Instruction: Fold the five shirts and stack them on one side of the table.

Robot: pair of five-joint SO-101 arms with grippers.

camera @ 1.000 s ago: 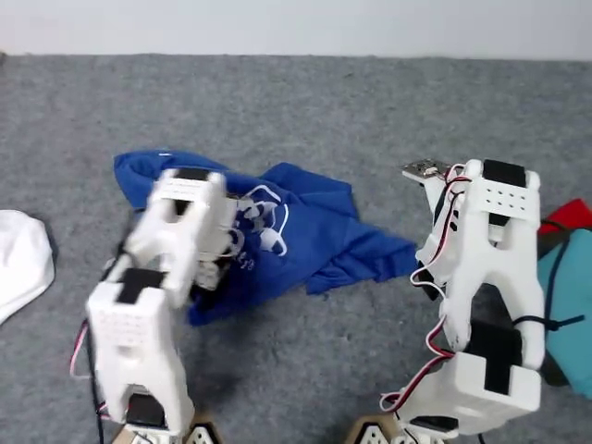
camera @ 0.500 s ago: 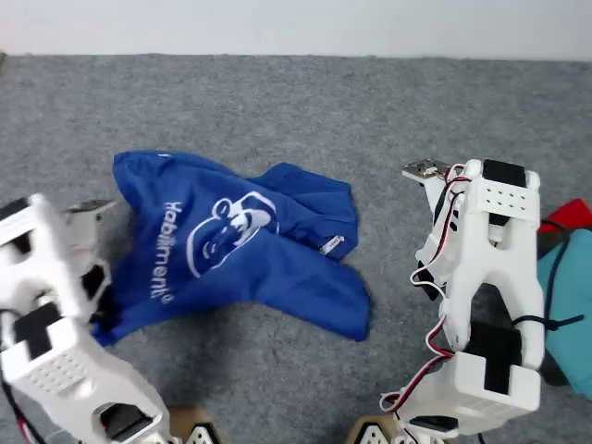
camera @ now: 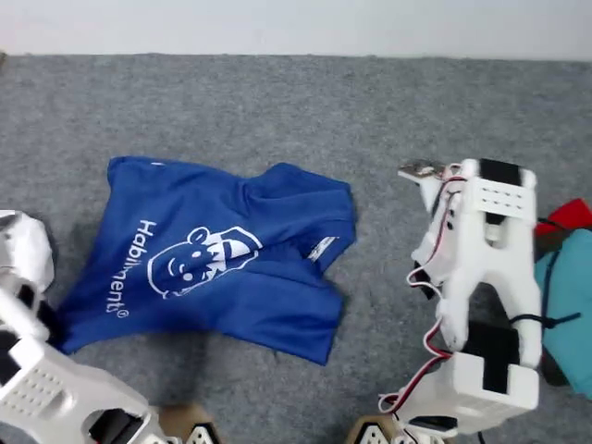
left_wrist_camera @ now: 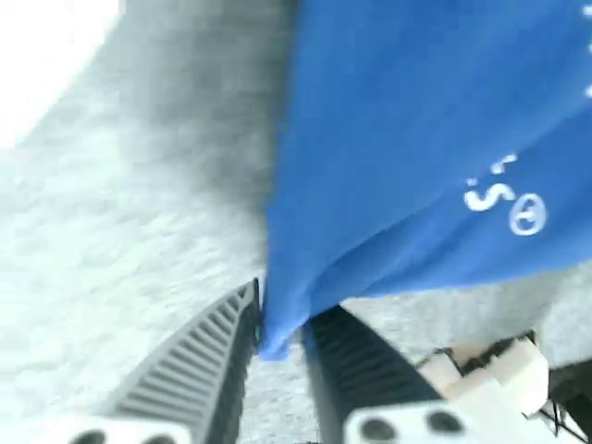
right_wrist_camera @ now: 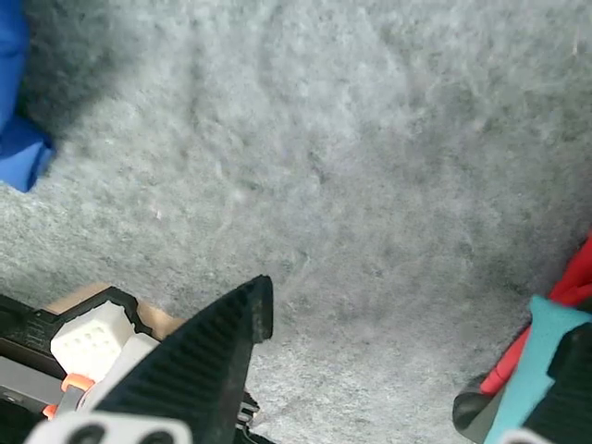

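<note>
One blue shirt (camera: 203,259) got dragged toward 8 o'clock, flatter, fold-ready | left gripper (left_wrist_camera: 277,344) clamped its hem | right gripper (right_wrist_camera: 416,333) gaped apart

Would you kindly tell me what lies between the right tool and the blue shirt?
In the high view, the stretch of grey table cover between the blue shirt and the right tool is bare.

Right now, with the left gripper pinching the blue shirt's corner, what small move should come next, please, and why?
Probably set that corner down on the table and let go: the left gripper is shut on the blue shirt, its left side lies fairly flat, and its right side is folded over, needing spreading.
</note>
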